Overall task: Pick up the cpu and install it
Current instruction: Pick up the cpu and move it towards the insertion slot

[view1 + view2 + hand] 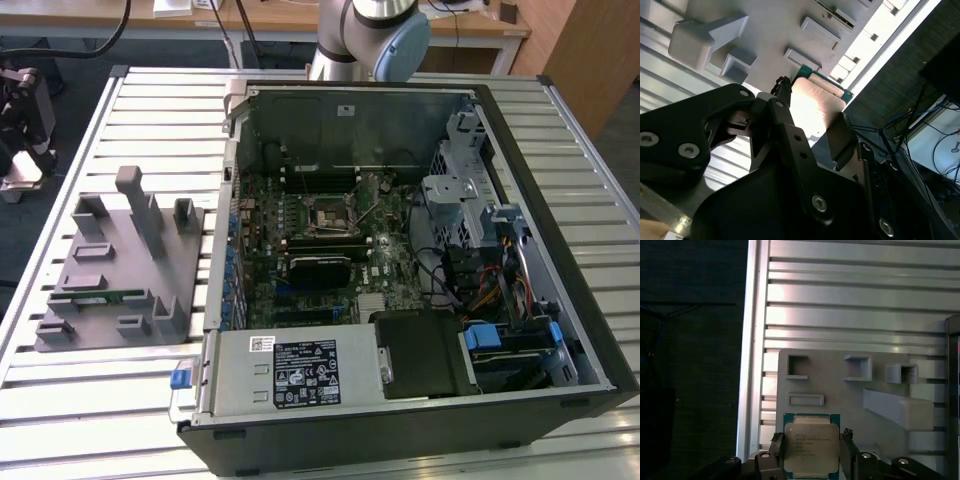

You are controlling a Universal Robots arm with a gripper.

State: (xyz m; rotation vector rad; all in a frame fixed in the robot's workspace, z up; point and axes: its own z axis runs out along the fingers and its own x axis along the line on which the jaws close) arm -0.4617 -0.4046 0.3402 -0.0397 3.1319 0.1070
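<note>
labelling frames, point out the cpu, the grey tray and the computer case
cpu (pixel 811 447): first wrist view, metal top
grey tray (pixel 840 395): first wrist view, bare flat part
computer case (pixel 400 130): exterior view, metal wall

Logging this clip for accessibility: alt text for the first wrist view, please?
The gripper clasps the cpu by two opposite edges, silvery top showing, over a grey moulded tray on a slatted metal table.

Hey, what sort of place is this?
Likely a robotics lab or workshop: an open desktop computer case sits on a slatted metal table, a robot arm rises behind it, and its gripper clasps the cpu at a grey fixture tray.
</note>
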